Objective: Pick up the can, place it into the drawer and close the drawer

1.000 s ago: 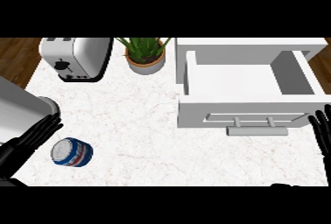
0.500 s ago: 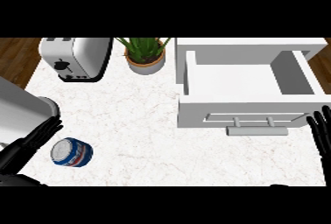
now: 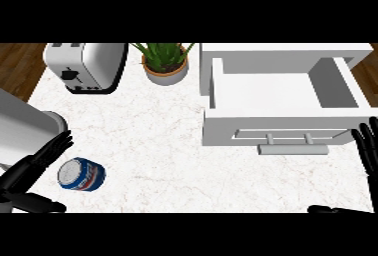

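Head view: white marble counter over wood floor; can near its left front edge beside the open-fingered left hand. Right hand open, empty, at the right edge below the open drawer.

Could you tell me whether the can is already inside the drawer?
No, the can lies on the counter beside the left hand, far from the open drawer.
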Motion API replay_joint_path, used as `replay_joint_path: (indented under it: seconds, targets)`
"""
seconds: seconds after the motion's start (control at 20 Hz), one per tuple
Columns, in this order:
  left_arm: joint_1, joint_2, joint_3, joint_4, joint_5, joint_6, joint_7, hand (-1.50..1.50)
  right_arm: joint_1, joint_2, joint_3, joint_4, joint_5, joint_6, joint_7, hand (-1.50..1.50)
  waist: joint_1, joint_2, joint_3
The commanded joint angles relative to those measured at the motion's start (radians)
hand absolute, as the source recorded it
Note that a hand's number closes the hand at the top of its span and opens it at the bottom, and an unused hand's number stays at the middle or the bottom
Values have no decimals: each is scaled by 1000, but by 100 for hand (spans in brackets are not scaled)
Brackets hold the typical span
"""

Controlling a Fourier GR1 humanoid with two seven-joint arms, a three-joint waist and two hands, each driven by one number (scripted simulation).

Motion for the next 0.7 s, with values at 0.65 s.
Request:
replay_joint_path:
  seconds: [0.65]
  targets:
    - [-138,21,-106,336,-45,-17,-263,-150,37,22,16,-98,6,-7,56,-150,-7,0,-1]
